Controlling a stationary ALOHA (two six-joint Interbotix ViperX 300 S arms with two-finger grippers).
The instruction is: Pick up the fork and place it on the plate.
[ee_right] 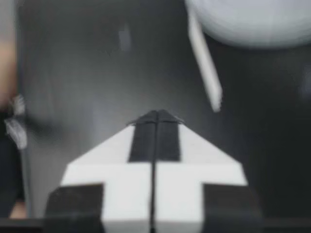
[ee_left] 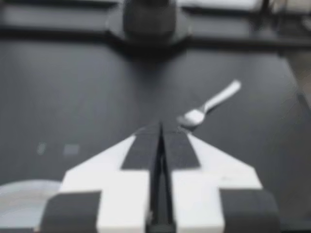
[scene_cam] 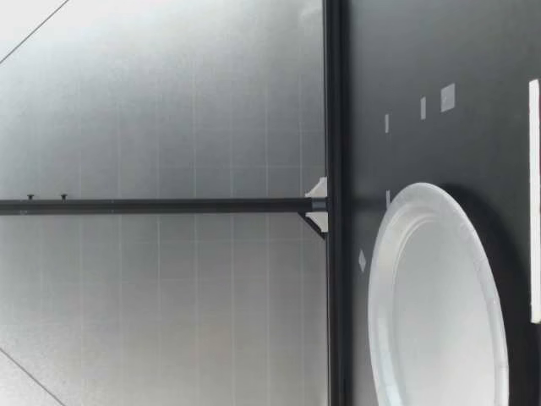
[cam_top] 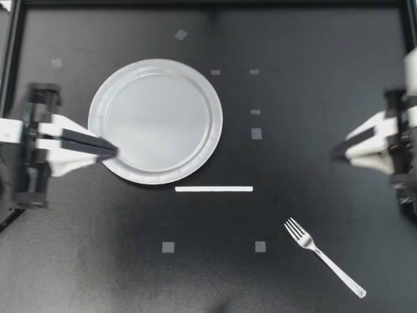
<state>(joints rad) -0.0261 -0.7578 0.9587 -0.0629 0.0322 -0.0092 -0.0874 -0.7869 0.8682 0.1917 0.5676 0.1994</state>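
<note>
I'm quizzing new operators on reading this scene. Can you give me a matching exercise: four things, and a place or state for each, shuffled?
Things:
1. fork
2. plate
3. left gripper
4. white strip

Places or states:
A. shut, tips at the plate's rim
B. straight, lying between plate and fork
C. silver, nearer the right gripper
D. round, nothing on it

Pairs: 1-C, 2-D, 3-A, 4-B.

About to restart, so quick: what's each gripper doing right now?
Left gripper: closed, holding nothing.
Right gripper: closed, holding nothing.
</note>
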